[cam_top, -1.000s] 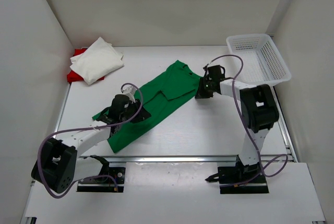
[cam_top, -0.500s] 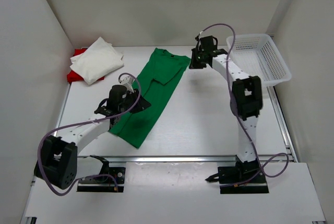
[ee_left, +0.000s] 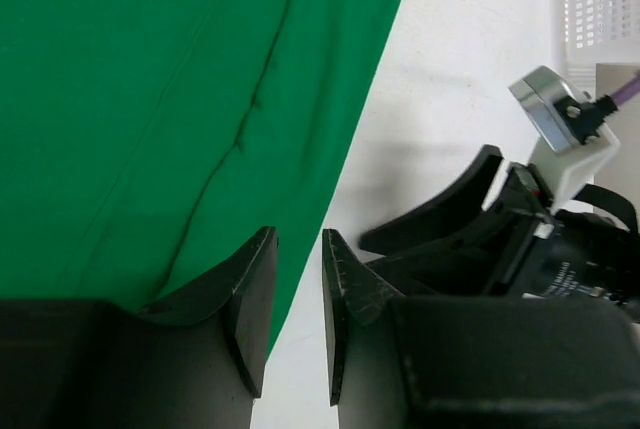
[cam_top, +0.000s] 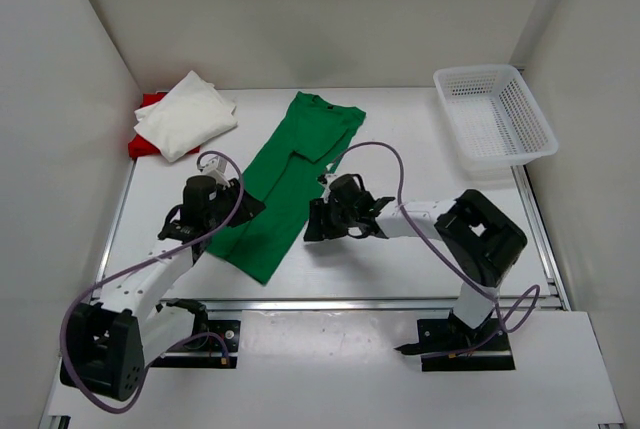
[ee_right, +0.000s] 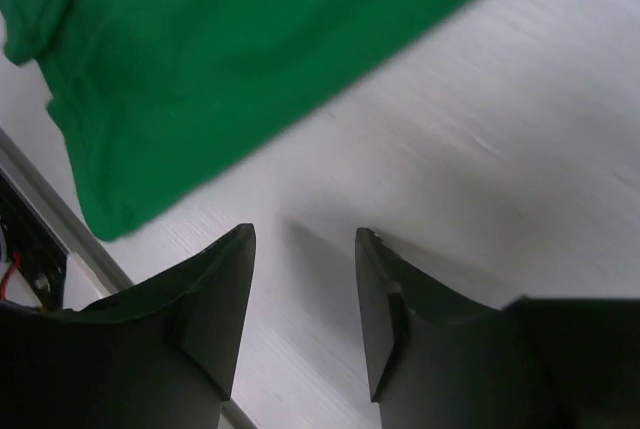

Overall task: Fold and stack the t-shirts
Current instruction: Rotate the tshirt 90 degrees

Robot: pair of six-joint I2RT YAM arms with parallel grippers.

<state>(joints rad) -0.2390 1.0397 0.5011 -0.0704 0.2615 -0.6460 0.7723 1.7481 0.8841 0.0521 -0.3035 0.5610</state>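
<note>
Red t-shirt (cam_top: 147,102) mostly under white t-shirt (cam_top: 186,114)

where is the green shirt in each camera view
Top external: the green shirt lies diagonally across the middle of the table, collar at the far end.
Left wrist: it fills the upper left, with its long edge slanting down the middle.
Right wrist: it crosses the top left, with one corner low near the left side.
Shared landmark: the bare white table beside the shirt's long edge.
</note>
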